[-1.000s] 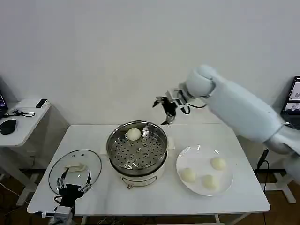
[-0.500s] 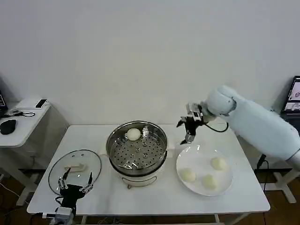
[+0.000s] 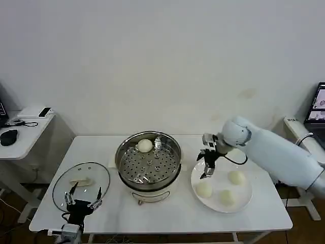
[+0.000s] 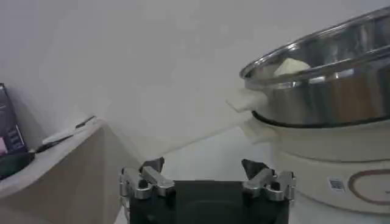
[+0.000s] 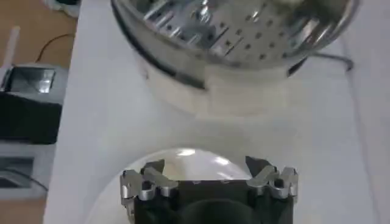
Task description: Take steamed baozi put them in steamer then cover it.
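The steamer [image 3: 152, 165] stands mid-table with one baozi [image 3: 144, 146] at the back of its perforated tray. Three more baozi [image 3: 203, 189] lie on the white plate [image 3: 218, 172] to its right. My right gripper [image 3: 207, 170] hangs open and empty over the plate's left part, just behind the nearest bun. In the right wrist view the gripper [image 5: 205, 167] sits above the plate [image 5: 183, 159], facing the steamer [image 5: 237, 42]. The glass cover [image 3: 81, 180] lies flat at front left. My left gripper [image 3: 81, 199] rests open at its near edge; in the left wrist view the gripper [image 4: 204, 173] faces the wall, with the steamer [image 4: 329, 85] off to the right.
A side table [image 3: 25, 127] with a mouse [image 3: 9, 136] stands off to the left. A screen [image 3: 317, 109] shows at the right edge. Bare white tabletop [image 3: 167, 213] runs along the front between cover and plate.
My right gripper has swung from behind the steamer to the right and down, and now hangs low over the plate. The left gripper and the cover have stayed put.
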You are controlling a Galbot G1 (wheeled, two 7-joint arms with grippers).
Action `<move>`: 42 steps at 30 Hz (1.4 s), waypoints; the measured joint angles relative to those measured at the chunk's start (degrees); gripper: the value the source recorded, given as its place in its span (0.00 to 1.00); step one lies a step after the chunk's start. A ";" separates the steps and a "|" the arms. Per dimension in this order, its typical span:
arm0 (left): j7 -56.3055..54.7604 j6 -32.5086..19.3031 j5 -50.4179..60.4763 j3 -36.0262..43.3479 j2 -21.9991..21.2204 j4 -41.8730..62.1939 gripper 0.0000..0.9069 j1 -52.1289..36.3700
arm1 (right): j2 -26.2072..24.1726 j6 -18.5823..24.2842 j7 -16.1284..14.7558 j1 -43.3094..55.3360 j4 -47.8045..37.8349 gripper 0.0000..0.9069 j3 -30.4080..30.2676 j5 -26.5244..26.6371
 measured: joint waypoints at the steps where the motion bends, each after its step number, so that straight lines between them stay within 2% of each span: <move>1: 0.01 0.01 0.00 0.00 0.00 0.12 1.00 -0.08 | 0.03 -0.01 0.04 -0.38 -0.11 1.00 -0.07 -0.22; 25: 0.60 0.07 -0.19 -0.22 0.66 0.98 1.00 -0.41 | 0.51 1.58 -0.21 -5.86 -1.61 1.00 -1.51 -6.83; 42: 0.58 -0.04 -0.29 -0.20 0.50 0.75 1.00 0.08 | 0.81 2.10 0.22 -7.80 -1.58 1.00 -1.44 -9.07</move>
